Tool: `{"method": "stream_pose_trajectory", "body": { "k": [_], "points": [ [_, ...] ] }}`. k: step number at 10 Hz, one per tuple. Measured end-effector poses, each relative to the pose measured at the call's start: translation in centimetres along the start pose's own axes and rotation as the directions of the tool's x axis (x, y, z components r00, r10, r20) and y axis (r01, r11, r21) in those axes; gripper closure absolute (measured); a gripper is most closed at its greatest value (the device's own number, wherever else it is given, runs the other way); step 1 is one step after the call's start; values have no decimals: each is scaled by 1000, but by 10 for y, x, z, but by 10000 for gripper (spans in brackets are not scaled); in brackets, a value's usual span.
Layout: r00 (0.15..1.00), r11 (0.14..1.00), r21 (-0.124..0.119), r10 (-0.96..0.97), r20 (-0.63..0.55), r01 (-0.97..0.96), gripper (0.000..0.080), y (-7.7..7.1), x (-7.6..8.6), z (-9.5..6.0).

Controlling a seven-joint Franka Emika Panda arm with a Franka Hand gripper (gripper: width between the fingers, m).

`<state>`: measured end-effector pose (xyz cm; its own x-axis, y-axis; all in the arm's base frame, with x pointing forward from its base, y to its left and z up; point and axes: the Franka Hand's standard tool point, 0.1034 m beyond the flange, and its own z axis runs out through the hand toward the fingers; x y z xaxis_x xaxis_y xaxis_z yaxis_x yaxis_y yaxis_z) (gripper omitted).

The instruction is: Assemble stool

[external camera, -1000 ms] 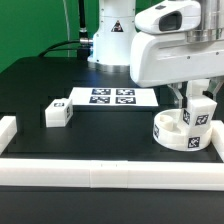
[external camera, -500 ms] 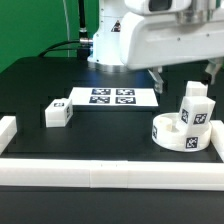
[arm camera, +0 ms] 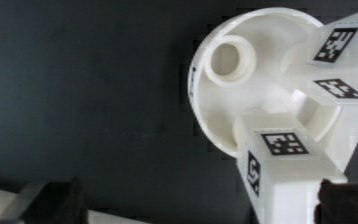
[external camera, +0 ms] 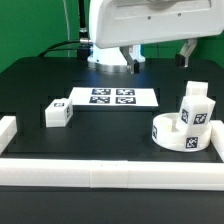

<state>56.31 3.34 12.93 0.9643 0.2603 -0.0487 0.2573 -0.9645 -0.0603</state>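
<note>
The arm has pulled up and away since a second ago. Back then the gripper (external camera: 159, 56) was down around the leg (external camera: 195, 108) on the seat (external camera: 172, 136); now it hangs clear near the top of the exterior view. Seat and leg haven't budged. The jaws are spread wide with nothing in them, so that's a clean let-go.

Progress-wise, that leg stands at a tilt on the seat, near the front of the table on the exterior view's right, and it looks planted. A loose leg (external camera: 57, 113) sits on the table well off to the exterior view's left, just beside the marker board (external camera: 110, 98), so that one at least is left to do. No telling whether more legs wait out of shot.

The seat lies below the jaws and well apart from them. The wrist view looks down on it, with the fingertips (arm camera: 51, 197) touching nothing.
</note>
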Motion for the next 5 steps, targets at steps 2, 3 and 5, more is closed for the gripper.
{"method": "stream_pose_trajectory", "body": {
  "k": [2,3,5],
  "points": [
    [1000,1000,1,1,0,-1,151,1,-1,0],
    [1000,1000,4,18,6,-18,151,16,-9,2],
    [997,998,8,63,36,-63,151,55,-41,17]
  ]
}}
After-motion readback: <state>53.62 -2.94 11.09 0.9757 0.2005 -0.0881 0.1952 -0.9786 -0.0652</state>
